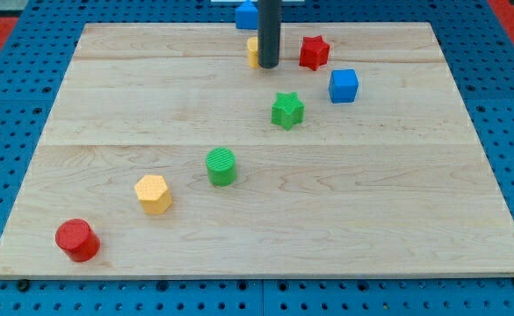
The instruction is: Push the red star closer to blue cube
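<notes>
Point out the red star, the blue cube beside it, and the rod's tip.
red star (314, 52), camera view, middle of its top face.
blue cube (343, 85), camera view, centre of the cube.
my tip (268, 67), camera view, rod's very end, left of the red star.

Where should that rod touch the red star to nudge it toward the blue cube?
Probably the red star's upper-left side, since the blue cube sits down and to the view's right of it. My tip is now just left of the star, in front of a yellow block. A star's points can make it twist, so aiming centrally helps.
</notes>
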Controlling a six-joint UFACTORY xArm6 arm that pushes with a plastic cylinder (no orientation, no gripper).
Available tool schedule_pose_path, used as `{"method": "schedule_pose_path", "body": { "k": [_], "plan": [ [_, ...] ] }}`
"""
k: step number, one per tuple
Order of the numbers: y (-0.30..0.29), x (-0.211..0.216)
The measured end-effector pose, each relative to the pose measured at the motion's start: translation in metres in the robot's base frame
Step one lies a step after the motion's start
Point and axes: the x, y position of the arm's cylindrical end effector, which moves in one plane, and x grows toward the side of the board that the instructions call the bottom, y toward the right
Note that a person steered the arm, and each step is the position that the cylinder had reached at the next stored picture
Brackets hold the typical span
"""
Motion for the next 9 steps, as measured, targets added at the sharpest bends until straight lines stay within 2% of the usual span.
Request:
{"method": "schedule_pose_path", "body": {
  "k": [1, 2, 3, 6, 9],
  "plan": [
    [-0.003, -0.032],
    [0.021, -0.029],
    [0.073, -0.028],
    [0.133, 0.007],
    [0.136, 0.004]
  ]
}}
